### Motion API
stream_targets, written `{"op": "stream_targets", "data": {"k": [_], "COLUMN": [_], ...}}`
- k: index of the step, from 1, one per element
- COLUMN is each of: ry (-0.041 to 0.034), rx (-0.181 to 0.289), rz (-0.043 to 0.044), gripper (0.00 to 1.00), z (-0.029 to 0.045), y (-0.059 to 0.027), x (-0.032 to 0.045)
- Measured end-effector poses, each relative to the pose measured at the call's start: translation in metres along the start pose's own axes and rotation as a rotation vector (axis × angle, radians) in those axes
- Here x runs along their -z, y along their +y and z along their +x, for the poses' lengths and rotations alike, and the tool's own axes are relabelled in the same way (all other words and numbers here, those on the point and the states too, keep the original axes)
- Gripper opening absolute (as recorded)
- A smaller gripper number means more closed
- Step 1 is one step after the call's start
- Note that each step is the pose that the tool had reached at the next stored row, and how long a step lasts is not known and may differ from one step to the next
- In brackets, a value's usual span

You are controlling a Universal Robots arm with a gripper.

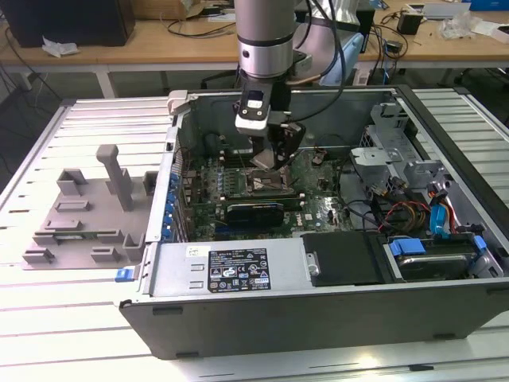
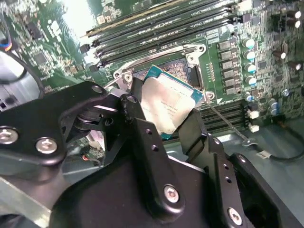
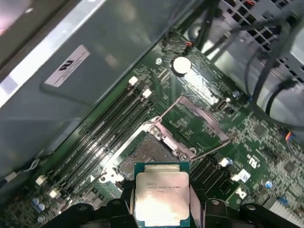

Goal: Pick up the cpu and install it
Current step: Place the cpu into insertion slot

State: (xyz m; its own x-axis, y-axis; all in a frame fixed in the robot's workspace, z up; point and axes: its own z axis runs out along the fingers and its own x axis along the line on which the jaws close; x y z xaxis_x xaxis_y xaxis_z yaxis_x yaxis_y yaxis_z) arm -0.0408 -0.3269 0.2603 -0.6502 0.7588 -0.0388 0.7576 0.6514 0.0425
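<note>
Cpu held above socket, not yet seated.
The black two-finger gripper (image 2: 166, 118) is clamped on opposite edges of the flat square silver-topped cpu (image 3: 162, 197), just above the open metal-framed motherboard socket (image 3: 145, 154). Judgement: level the chip, match its corners to the socket, lower straight, no sliding over contacts.

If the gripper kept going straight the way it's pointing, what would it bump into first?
Probably the open socket. The gripper holds the cpu in its fingers over it, so the cpu would likely touch there first, though the gap is hard to judge.
</note>
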Motion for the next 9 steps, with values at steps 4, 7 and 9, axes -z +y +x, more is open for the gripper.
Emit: {"op": "stream_targets", "data": {"k": [4,7,9], "ry": [-0.0042,-0.0069,-0.0091], "rx": [-0.098,-0.162,-0.213], "rz": [0.0038,0.0063,0.0084], "gripper": [0.54,0.54,0.54], "z": [0.0,0.0,0.0], "y": [0.0,0.0,0.0], "x": [-0.0001,-0.0001,-0.0002]}}
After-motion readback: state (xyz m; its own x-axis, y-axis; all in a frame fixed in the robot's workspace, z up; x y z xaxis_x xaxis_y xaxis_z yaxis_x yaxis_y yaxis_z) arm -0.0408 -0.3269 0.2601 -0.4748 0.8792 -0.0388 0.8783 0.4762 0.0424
